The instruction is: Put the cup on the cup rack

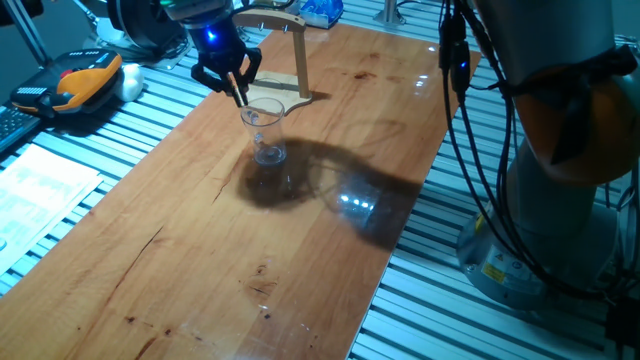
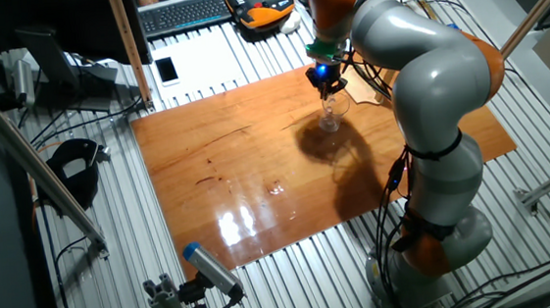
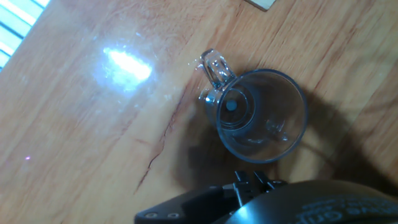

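One fixed view: the gripper [image 1: 240, 97] hangs just above the cup [image 1: 265, 132], its fingers [image 1: 238, 88] drawn to a narrow point at the rim's near-rack edge. The cup stands upright on the surface [image 1: 180, 250], mouth up, not lifted. The cup rack [image 1: 288, 60] stands just beyond the fingers, post upright, curved arm on top.

The other fixed view: the gripper [image 2: 330, 89] sits directly over the cup [image 2: 331, 118]; too small here to tell whether the fingers touch glass.

Hand view: looking down into the cup [image 3: 261, 115]. It lies ahead of the fingers, the open mouth a little off their line, with the side handle [image 3: 214, 67] on the far side. The fingertips are hidden. They look nearly together, with nothing between them; judged not yet gripping. The next move likely turns on lowering a finger inside the rim.
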`<state>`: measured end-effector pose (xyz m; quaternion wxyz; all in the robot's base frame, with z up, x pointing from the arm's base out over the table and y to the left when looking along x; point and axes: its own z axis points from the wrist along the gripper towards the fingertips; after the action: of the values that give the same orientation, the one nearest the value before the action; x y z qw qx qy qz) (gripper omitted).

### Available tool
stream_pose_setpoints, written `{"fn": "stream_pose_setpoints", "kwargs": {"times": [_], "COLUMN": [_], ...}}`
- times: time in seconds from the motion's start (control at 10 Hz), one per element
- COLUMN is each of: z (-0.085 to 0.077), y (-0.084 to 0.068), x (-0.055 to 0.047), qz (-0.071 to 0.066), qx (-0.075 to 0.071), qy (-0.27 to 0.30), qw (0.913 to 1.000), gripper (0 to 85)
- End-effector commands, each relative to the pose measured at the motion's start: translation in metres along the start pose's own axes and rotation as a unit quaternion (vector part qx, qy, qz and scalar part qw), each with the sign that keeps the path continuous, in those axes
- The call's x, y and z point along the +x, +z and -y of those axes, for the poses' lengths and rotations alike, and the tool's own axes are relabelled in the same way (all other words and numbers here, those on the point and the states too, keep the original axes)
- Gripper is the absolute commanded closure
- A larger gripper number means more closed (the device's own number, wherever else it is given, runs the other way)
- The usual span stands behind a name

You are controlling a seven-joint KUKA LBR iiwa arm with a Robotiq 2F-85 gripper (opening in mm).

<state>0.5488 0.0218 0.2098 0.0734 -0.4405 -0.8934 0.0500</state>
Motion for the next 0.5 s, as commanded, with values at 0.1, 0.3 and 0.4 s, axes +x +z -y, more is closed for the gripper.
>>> {"fn": "stream_pose_setpoints", "kwargs": {"times": [0.1,0.3,0.4], "z": [-0.0003,-0.0004,-0.0001], "y": [-0.0007,-0.0015,-0.0013], "x": [0.0016,0.0032,0.0027], "qz": [-0.015,-0.015,-0.008], "qx": [-0.008,-0.004,-0.001], "qy": [0.001,0.003,0.000], "qw": [0.9999,0.9999,1.0000], "gripper": [85.0,85.0,85.0]}}
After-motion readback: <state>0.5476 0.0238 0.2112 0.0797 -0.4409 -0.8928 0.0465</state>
